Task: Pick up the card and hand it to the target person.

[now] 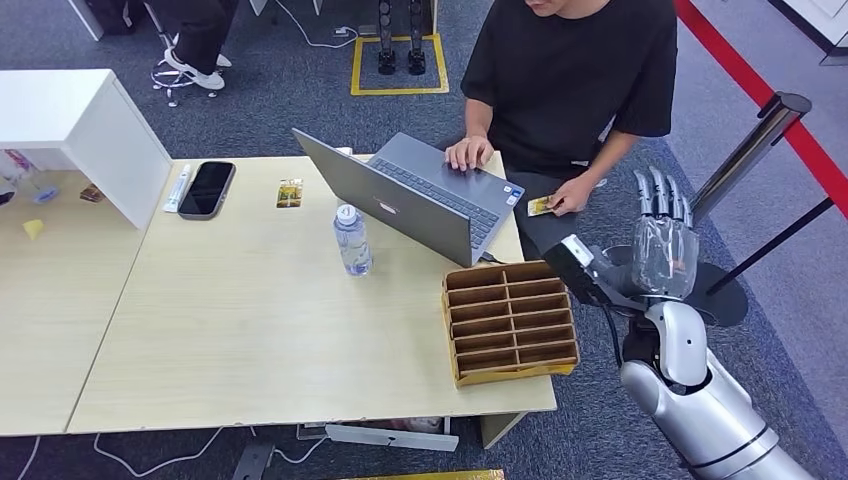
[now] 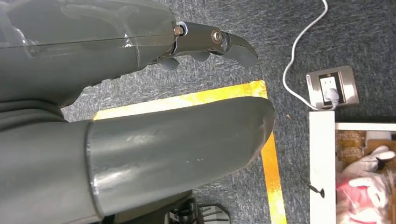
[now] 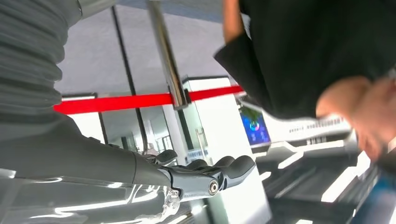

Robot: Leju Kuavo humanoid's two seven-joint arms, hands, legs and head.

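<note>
The card [image 1: 540,206] sits in the person's hand [image 1: 570,196], held just off the counter [image 1: 250,330] edge beside the laptop [image 1: 420,195], so the handover looks done. The right hand [image 1: 662,235] is raised near the person, fingers straight, together, holding nothing. The left hand [image 2: 140,42] hangs over the carpet, fingers extended and holding nothing. I judge only withdrawing the arm remains
</note>
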